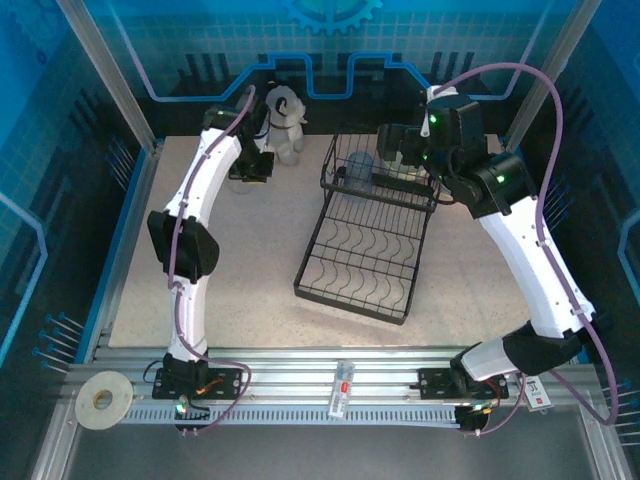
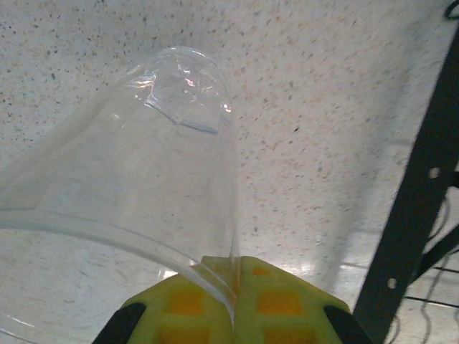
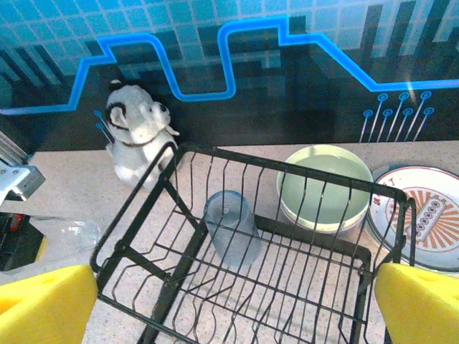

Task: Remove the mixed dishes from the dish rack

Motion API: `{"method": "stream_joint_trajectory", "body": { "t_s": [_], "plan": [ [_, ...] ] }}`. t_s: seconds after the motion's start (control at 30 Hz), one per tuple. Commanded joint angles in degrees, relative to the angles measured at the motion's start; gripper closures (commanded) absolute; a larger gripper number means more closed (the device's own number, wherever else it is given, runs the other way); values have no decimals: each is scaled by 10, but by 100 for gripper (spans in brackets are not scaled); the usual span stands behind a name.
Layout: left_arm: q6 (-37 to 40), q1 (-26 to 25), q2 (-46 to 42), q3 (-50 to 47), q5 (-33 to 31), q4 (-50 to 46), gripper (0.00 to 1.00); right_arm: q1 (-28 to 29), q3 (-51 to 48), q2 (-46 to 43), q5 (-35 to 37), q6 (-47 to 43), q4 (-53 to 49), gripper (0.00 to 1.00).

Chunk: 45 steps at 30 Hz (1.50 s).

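Pads (image 2: 269,304) of the left tool (image 2: 233,308) are pinched together on the thin wall of a clear tumbler (image 2: 143,179), just under its rim. The tumbler hangs over bare worktop (image 2: 323,107), base pointing down and apparently tilted. To set it down well, level it first, lower until the base sits flat, then let go and back straight off so the rim is not dragged and the toy dog (image 1: 283,120) nearby is not knocked. The right tool (image 3: 231,304) waits with its fingers wide apart over the rack (image 3: 186,154), where a bluish cup (image 3: 231,229) lies. A green bowl (image 3: 324,188) and a patterned plate (image 3: 423,215) already sit behind it.
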Motion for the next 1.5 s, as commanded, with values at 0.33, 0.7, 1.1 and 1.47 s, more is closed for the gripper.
{"method": "stream_joint_trajectory", "body": {
  "t_s": [0.33,0.7,1.1,1.47],
  "plan": [
    [85,-2,59,12,-40,-40,100,22,33,43,11,-3,-65,0],
    [102,-27,57,-22,-63,-41,100,22,32,52,-2,5,-67,0],
    [101,-35,71,-17,-63,-41,89,22,18,44,-6,0,-62,0],
    [89,-39,67,-1,-63,-34,65,21,11,38,-13,2,-56,0]
  ]
}}
